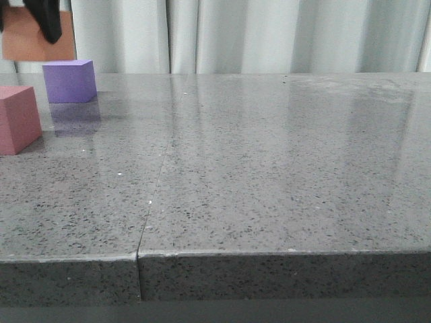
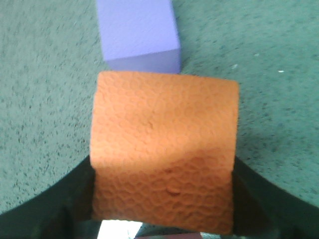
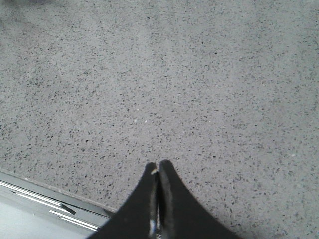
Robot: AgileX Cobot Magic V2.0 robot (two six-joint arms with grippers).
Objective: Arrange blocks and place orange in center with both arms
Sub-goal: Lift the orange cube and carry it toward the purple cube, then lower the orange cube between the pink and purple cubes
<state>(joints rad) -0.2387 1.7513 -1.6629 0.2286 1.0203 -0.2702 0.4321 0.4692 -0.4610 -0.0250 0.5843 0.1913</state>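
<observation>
One orange cube point(image 2: 164, 154) hangs level in the left end effector point(image 2: 162, 209).

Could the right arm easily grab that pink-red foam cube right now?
Probably not: the pink-red foam cube sits at the table's far left edge, while the right gripper hangs shut over bare grey stone tabletop.

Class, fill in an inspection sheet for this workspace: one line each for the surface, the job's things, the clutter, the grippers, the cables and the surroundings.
Surface: grey speckled stone table, glossy, with a seam running from its front edge.
Job's things: orange cube lifted off the table in the left gripper; purple cube at far left; pink-red cube nearer, cut by the left edge of the front view.
Clutter: nothing seen.
Grippers: left gripper shut on the orange cube; right gripper shut, empty, above bare table.
Cables: nothing seen.
Surroundings: pale curtain behind the table.
</observation>
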